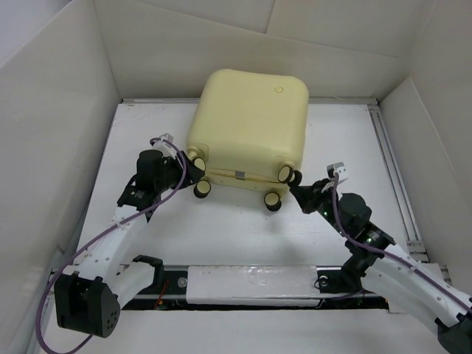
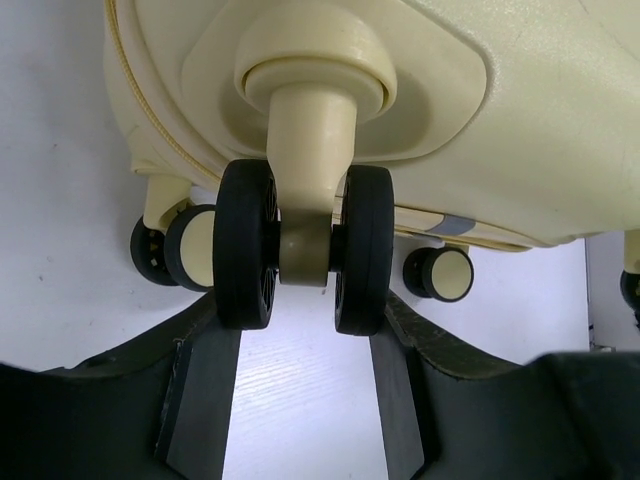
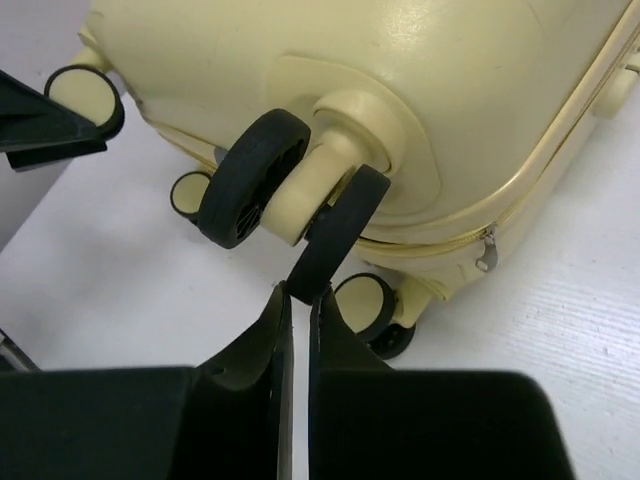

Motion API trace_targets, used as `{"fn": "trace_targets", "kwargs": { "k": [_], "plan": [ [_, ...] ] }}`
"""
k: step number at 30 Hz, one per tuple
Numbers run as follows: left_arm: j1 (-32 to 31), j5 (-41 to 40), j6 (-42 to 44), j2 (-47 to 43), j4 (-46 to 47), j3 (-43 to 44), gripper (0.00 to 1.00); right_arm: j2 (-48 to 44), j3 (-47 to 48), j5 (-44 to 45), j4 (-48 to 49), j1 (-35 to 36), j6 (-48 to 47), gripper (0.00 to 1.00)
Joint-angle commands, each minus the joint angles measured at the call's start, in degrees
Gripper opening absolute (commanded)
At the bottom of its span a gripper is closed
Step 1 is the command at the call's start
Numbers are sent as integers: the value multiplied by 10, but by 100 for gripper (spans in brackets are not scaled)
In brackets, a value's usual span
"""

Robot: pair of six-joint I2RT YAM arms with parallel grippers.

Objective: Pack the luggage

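Top external view is showing the small pale yellow hard-shell suitcase (image 1: 251, 118) lying flat on the white bench (image 1: 221, 236), shells together, casters pointing back at both arms. The left hand (image 1: 193, 168) is sitting partly open, its dark fingers (image 2: 200, 400) straddling a cream-and-black twin-wheel caster (image 2: 305, 240) right at their tips; whether they are pinching it, I cannot tell. The right hand (image 1: 295, 188) is all but closed, only a sliver showing between its fingers (image 3: 262, 380), holding nothing, tips touching the tyre of the caster just ahead (image 3: 290, 190). By my reading, the case is being shifted or turned by its wheels. Next move is calling for both hands working together, since those casters are likely to swivel away. Beyond the right hand, a small round emblem (image 1: 278, 89) is showing on the shell, but nothing is readable.
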Motion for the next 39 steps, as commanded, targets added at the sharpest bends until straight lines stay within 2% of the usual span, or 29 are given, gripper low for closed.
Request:
{"fn": "trace_targets", "kwargs": {
  "k": [1,2,3,4,5,6,8,10,11,12,15,17,20,28,32,39],
  "plan": [
    [3,-7,-7,-53,27,44,0,15,-55,-10,93,-29,-30,0],
    [3,-7,-7,-53,27,44,0,15,-64,-17,115,-36,-39,0],
    [3,-2,-7,-60,22,49,0,15,-73,-17,136,-51,-45,7],
    [3,-2,-7,-60,22,55,0,15,-87,-23,152,-59,-45,17],
    [3,-2,-7,-60,17,55,0,15,-95,-23,175,-69,-45,36],
    [3,-2,-7,-66,17,62,0,15,-101,-31,182,-80,-45,40],
    [3,3,-7,-72,17,68,0,4,-116,-74,182,-108,-50,40],
    [3,8,-7,-81,17,75,0,-38,-136,-85,189,-115,-55,46],
    [3,9,-7,-89,17,75,0,-54,-152,-92,197,-115,-55,51],
    [3,9,-7,-89,17,82,0,-73,-153,-83,197,-115,-50,60],
    [3,9,-7,-95,11,87,0,-66,-159,-83,222,-126,-70,59],
    [3,9,-7,-100,11,87,0,-29,-159,-76,243,-133,-70,53],
    [3,0,-7,-100,11,87,0,41,-145,-114,268,-158,-76,51],
    [3,-18,-7,-100,5,82,0,209,-109,-287,391,-283,-69,53],
    [3,-12,-7,-100,17,68,0,268,-84,-413,443,-320,-80,55],
    [3,1,-7,-100,29,52,0,342,-59,-470,472,-338,-92,52]
  ]
}}
